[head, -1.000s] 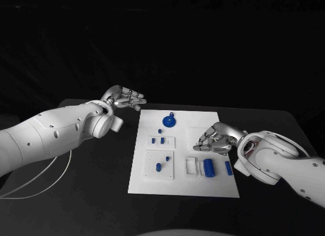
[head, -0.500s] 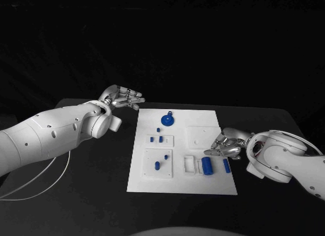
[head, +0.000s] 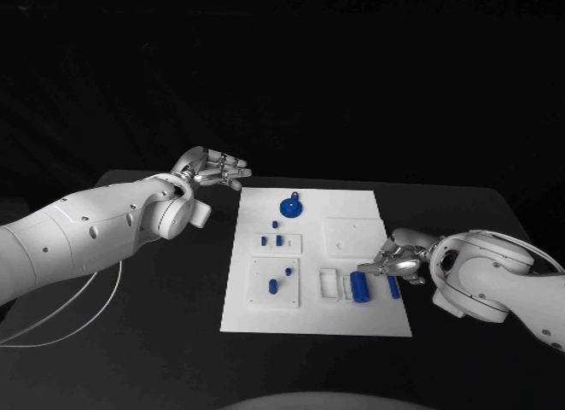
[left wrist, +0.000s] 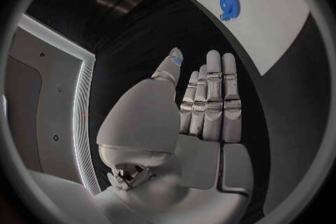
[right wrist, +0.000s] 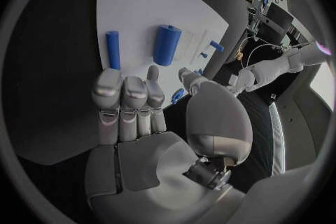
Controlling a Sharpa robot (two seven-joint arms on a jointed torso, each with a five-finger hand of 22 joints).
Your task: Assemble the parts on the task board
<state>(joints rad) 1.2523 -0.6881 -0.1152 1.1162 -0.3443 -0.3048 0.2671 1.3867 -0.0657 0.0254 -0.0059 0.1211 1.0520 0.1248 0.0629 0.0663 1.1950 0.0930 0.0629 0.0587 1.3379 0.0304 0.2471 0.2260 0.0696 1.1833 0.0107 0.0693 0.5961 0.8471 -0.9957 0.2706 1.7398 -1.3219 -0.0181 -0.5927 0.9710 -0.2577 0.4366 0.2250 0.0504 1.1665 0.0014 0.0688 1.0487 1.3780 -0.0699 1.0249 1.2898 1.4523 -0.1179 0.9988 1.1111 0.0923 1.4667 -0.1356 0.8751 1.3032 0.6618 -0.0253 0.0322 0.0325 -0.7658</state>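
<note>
Here: one task board (head: 357,318), two cylinders (head: 361,288), one gear (head: 291,207).

A matte black rectangular table (head: 135,342) stands against a wholly dark backdrop; its far edge is the only line dividing them. A thin white cable (head: 61,320) loops across the table's near left part.
</note>
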